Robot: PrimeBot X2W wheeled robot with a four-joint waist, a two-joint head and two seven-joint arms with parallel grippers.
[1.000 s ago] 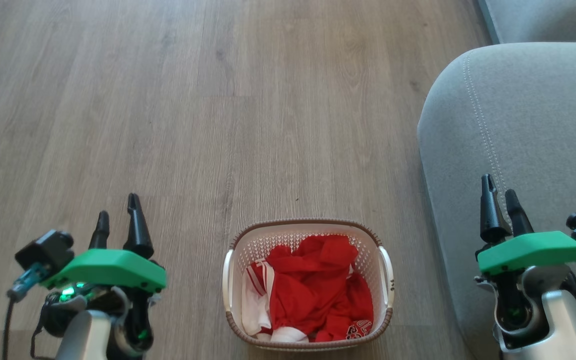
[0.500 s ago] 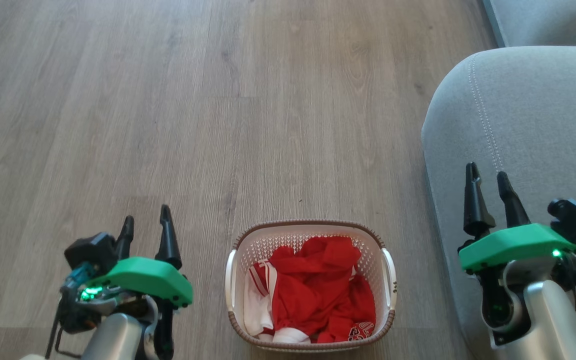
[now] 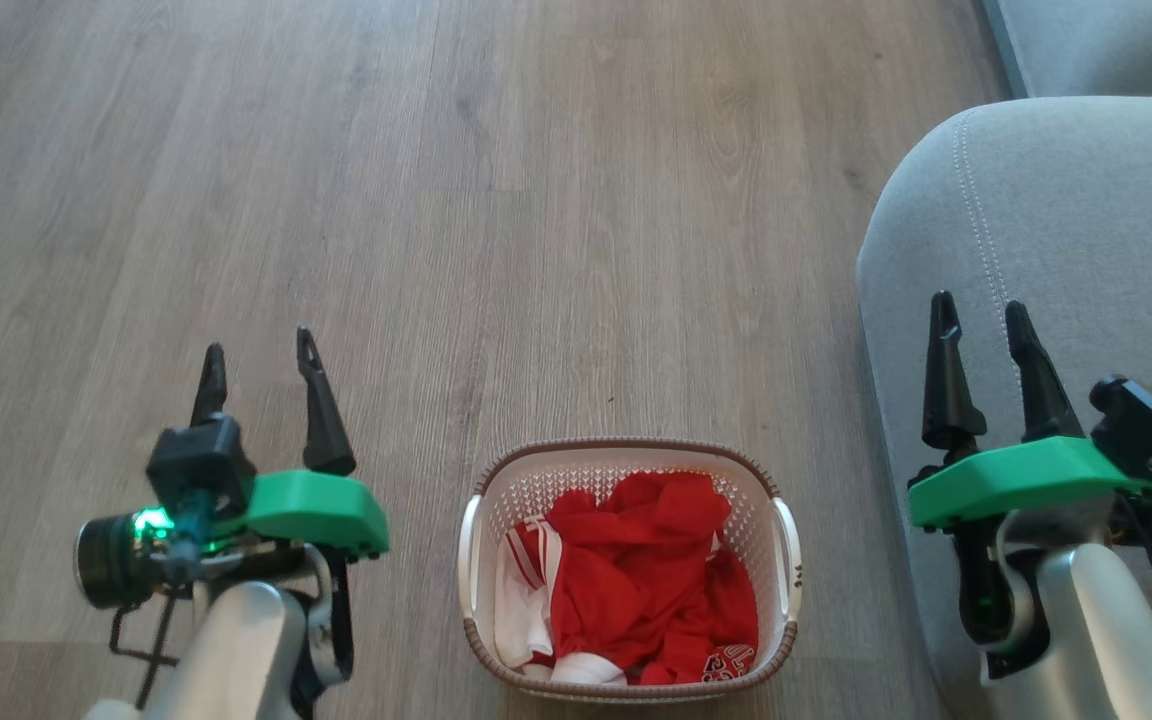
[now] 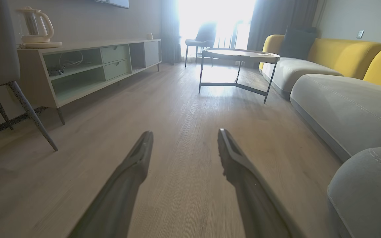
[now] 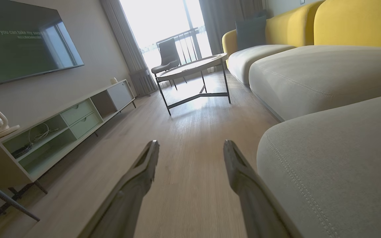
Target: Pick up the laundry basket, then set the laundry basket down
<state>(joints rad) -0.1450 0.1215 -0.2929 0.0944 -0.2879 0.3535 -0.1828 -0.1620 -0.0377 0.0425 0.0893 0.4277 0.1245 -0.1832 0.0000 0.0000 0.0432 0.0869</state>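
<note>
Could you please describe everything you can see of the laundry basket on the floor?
The small cream-white perforated plastic laundry basket is rounded-rectangular, with a brown woven-look rim and a white handle on each side. It stands upright on the grey-brown wooden plank floor, beside the grey fabric sofa without touching it. Crumpled red and white clothes lie inside. The left tool and right tool flank it, both open and apart from it.
</note>
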